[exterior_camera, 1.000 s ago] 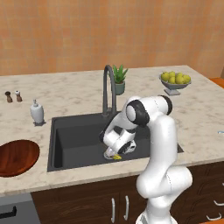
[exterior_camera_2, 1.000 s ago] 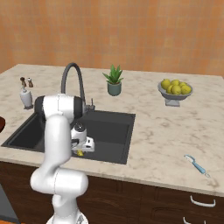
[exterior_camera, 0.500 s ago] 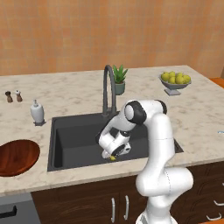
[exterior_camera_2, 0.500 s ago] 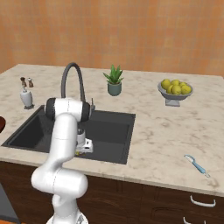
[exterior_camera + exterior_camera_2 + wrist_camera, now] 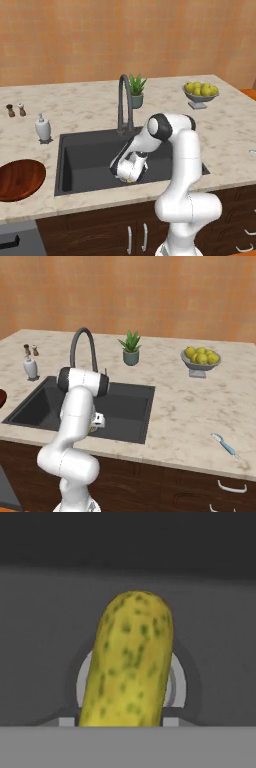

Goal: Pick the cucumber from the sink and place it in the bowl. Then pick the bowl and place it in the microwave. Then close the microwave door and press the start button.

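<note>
- Hand view puts the cucumber (image 5: 131, 662) right in front of me: yellow-green, speckled, lying lengthwise away from the camera over the round metal drain (image 5: 176, 684) on the dark sink (image 5: 45, 637) floor.
- From my left base view I catch only a sliver of yellow-green under the gripper (image 5: 129, 176), low in the sink (image 5: 85, 155) near its front wall.
- I see the cucumber running between the fingers, but the fingertips themselves are lost at the bottom of the hand view, so I cannot tell whether the jaws are clamped on it or merely straddling it.
- My arm (image 5: 182, 165) bends down from the counter edge into the basin, with the hand pointing steeply down; in the right base view the gripper (image 5: 95, 426) sits clear of the near sink (image 5: 125, 406) wall.
- Behind the basin I see the dark arched faucet (image 5: 124, 102), with a small potted plant (image 5: 135, 90) just beside it.
- On the counter (image 5: 90, 107) left of the sink I see a white soap bottle (image 5: 43, 128), and further back two small shakers (image 5: 15, 110).
- The bowl (image 5: 19, 179), reddish-brown wood, sits on the counter's front left, well apart from the sink.
- Far right stands a grey pedestal bowl of fruit (image 5: 200, 93).
- In the right base view a small blue-handled tool (image 5: 223, 444) lies near the front right counter edge.
</note>
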Motion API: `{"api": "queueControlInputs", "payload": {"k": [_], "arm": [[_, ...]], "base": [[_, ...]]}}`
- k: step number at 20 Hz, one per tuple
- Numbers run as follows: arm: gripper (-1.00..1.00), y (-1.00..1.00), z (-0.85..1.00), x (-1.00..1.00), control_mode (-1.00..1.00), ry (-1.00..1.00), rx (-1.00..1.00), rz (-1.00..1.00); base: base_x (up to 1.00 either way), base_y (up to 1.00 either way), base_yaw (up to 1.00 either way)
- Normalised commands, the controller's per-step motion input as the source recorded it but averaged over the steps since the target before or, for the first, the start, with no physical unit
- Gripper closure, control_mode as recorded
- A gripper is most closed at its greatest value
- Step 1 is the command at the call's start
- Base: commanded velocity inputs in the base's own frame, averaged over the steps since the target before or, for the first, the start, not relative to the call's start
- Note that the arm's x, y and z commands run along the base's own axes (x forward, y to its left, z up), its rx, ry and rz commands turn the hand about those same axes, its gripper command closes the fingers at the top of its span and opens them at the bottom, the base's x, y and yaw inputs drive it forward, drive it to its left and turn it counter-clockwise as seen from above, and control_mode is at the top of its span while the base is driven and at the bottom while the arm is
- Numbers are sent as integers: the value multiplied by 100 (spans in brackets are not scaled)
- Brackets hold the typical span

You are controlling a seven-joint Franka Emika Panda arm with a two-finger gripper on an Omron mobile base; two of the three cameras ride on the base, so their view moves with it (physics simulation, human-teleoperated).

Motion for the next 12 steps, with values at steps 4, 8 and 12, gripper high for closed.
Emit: {"api": "queueControlInputs", "payload": {"k": [4,8,12], "arm": [[100,-91,71,9,-100,0,0,-4],[100,-100,66,30,-100,3,0,-6],[100,-98,59,0,-100,0,6,-7]], "base": [[0,0,0],[0,0,0],[0,0,0]]}}
